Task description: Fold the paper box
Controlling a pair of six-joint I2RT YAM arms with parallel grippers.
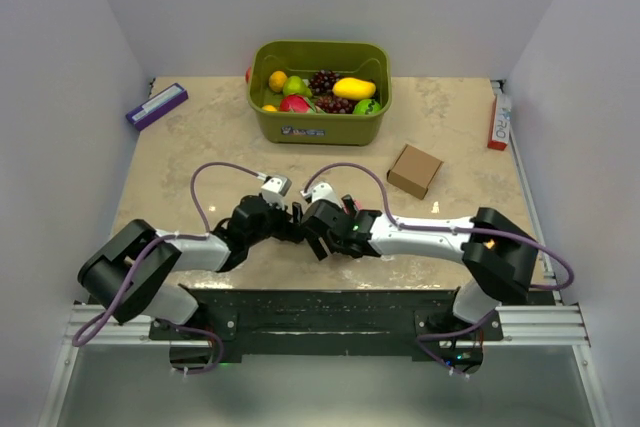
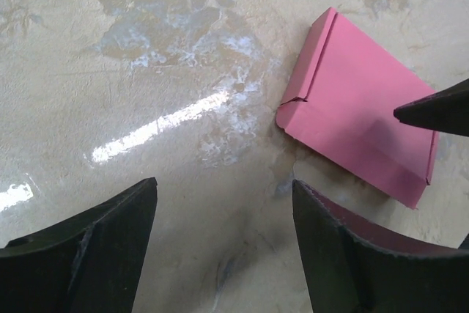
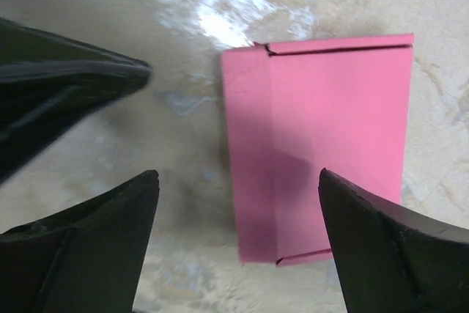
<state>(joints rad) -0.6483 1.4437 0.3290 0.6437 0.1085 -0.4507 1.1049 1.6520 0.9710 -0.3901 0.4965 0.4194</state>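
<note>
Paper box (image 3: 330, 144) lies flat on counter (image 2: 110, 34), centre-front, beneath both wrists; hidden in top view. Left gripper (image 2: 223, 247): wide open, empty, box just beside it. Right gripper (image 3: 238, 247): wide open, empty, hovering over box. Step, est.: between folds, creases set, box not yet raised. Next move needs one gripper pinning a panel, other lifting a thin flap edge w/o sliding it.

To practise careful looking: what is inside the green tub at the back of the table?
Piled fruit: a yellow mango, dark grapes, an orange. The floor of the green tub is covered.
</note>
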